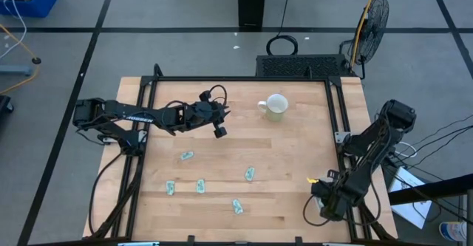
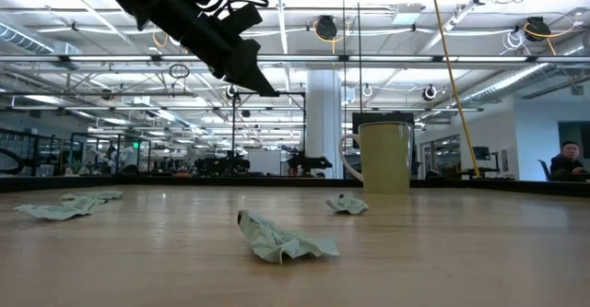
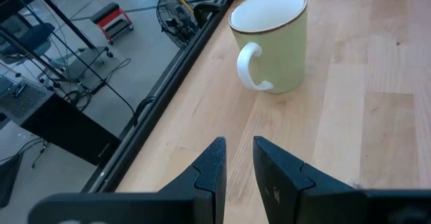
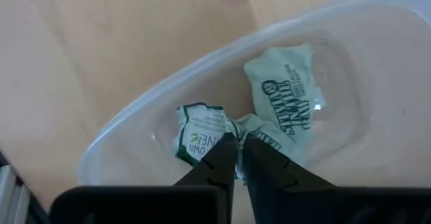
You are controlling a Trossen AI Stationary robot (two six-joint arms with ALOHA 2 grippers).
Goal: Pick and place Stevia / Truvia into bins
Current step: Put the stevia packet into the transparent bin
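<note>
1. Left gripper (image 1: 219, 131) is hanging above the table's far-left part, well off the wood in the low view (image 2: 241, 65). Its fingers (image 3: 210, 173) are sitting nearly together with only a thin gap between them, and nothing is showing in that gap.
2. Ahead of that gripper, a pale mug (image 3: 273, 39) is standing upright on the wooden table (image 1: 295, 150), handle turned toward the fingers; in the high view the mug (image 1: 276, 107) is sitting off to the gripper's right, apart from it.
3. Right gripper (image 1: 325, 202) is reaching down at the table's near-right corner. In its wrist view the fingertips (image 4: 225, 158) are sitting inside a clear plastic tub (image 4: 135, 140), tips close together with a narrow slit between; whether they are pinching paper, cannot tell.
4. Inside the tub, right at those tips, crumpled green-and-white sachets are lying: one (image 4: 199, 133) touching one finger's side, another (image 4: 286, 86) just beyond the tips, flatter, with print showing.
5. Five more sachets are lying loose on the wood between the two grippers: one (image 1: 187, 156) nearest below the left gripper, two (image 1: 171, 188) (image 1: 200, 186) farther toward the near edge, one (image 1: 250, 173) mid-table, one (image 1: 237, 206) closest to the right gripper yet well apart from it.
6. Low view is showing them crumpled, the nearest (image 2: 281, 238) lying in the foreground.
</note>
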